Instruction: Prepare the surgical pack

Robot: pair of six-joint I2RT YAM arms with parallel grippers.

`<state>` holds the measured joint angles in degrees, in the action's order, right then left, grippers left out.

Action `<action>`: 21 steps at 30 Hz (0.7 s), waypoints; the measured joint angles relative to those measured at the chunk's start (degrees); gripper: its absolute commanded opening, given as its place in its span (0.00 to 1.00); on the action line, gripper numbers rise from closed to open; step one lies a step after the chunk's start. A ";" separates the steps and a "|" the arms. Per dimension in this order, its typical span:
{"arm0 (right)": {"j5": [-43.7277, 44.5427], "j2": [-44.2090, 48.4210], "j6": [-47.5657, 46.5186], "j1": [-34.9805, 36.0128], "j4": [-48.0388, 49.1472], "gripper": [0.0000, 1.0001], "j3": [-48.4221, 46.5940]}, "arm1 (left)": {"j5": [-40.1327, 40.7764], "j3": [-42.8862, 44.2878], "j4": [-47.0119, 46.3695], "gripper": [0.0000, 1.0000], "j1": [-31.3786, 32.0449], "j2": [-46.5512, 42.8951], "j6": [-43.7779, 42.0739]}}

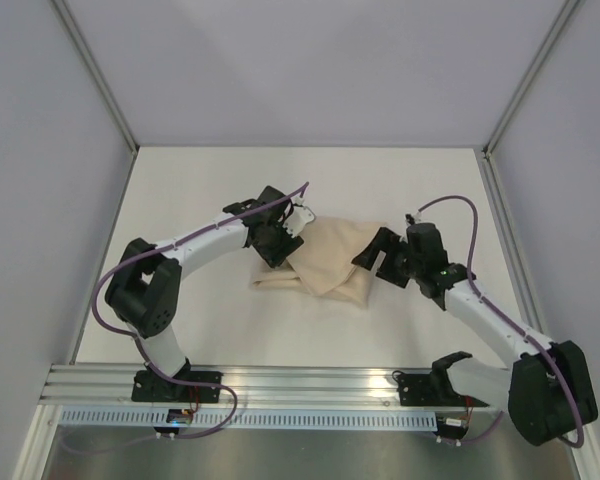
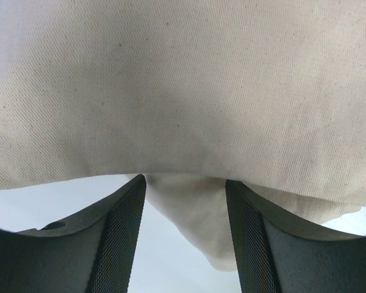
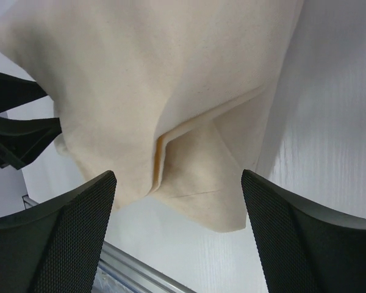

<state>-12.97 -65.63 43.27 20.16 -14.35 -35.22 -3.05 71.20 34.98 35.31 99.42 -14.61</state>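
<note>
Gaping wide, the right gripper (image 3: 178, 183) holds nothing; the tan cloth bundle (image 3: 171, 79) lies just ahead of its fingertips. The left gripper (image 2: 185, 186) stands partly apart, a cloth fold between its tips; whether it pinches cannot be told. The white table (image 1: 200, 200) lies beneath both.

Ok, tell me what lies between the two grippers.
Only the tan cloth bundle, as the top view shows: the left gripper sits at its left end and the right gripper at its right end.
</note>
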 measured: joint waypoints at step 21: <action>2.67 -15.10 1.22 0.00 10.71 0.35 -0.98 | -4.02 1.11 7.72 0.74 0.00 -9.14 -1.09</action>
<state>-10.31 -80.73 44.49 20.16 -3.64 -36.21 -7.07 72.31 42.70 35.31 90.28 -15.70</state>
